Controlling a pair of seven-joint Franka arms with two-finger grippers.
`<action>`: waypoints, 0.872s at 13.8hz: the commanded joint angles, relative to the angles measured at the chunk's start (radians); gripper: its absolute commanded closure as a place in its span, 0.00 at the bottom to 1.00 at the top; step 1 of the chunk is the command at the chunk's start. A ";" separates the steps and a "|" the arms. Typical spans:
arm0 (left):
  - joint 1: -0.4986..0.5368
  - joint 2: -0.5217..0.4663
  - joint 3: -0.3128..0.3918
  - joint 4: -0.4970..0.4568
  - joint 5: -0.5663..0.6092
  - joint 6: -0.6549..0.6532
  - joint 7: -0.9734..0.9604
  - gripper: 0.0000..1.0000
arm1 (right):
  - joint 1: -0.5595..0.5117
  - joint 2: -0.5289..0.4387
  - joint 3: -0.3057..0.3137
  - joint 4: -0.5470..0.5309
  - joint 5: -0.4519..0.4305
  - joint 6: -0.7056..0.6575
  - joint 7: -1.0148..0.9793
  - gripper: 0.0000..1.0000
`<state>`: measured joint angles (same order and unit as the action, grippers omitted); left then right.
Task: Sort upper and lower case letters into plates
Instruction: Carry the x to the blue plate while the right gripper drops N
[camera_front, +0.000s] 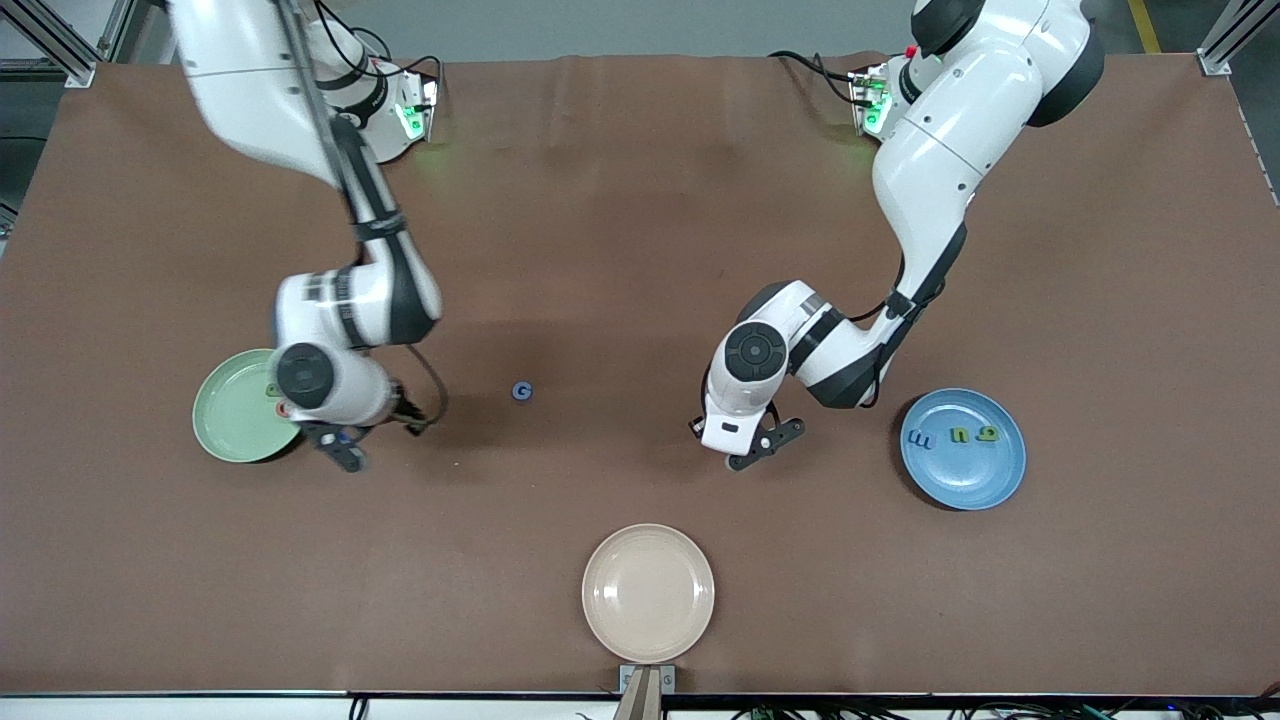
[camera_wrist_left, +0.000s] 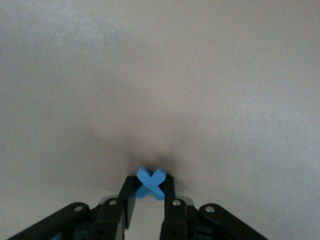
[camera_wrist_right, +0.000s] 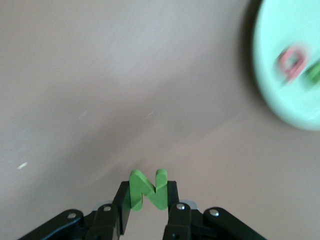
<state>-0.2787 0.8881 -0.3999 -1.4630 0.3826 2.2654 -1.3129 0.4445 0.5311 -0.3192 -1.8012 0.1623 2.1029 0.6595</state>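
L gripper clenched on a blue X letter; the letter is pinched between both fingertips, seen only in the L wrist view. In the front view the gripper sits low over bare brown table, between the blue plate and the cream plate, w/ the blue plate beside it toward the L arm's end of the table. Can't tell if the letter touches the table.

Blue plate holds 3 letters: a dark blue one, a yellow-green one, a green one.

R gripper clamped on a green N letter, upright between the fingertips. Front view: the gripper is just beside the pale green plate, over table at the plate's rim. R wrist view shows the same plate off from the fingers w/ a pink letter and a green letter in it, both blurred. Front view: the R arm's wrist covers part of that plate.

Loose small blue G letter lies on the table, between the two grippers, nearer the R one.

Cream plate near the front edge of the table, well apart from both grippers.
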 joint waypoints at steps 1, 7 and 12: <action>-0.010 -0.015 0.042 0.009 0.009 -0.010 -0.015 0.97 | -0.133 -0.078 0.017 -0.082 -0.018 0.000 -0.307 0.85; 0.110 -0.156 0.098 0.006 0.029 -0.018 0.050 0.98 | -0.355 -0.068 0.017 -0.141 -0.018 0.098 -0.779 0.83; 0.228 -0.192 0.101 -0.032 0.029 -0.153 0.276 0.98 | -0.366 -0.060 0.017 -0.259 -0.017 0.276 -0.808 0.79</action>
<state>-0.0765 0.7313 -0.2969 -1.4393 0.3975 2.1383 -1.0668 0.0815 0.4910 -0.3130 -2.0167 0.1586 2.3439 -0.1423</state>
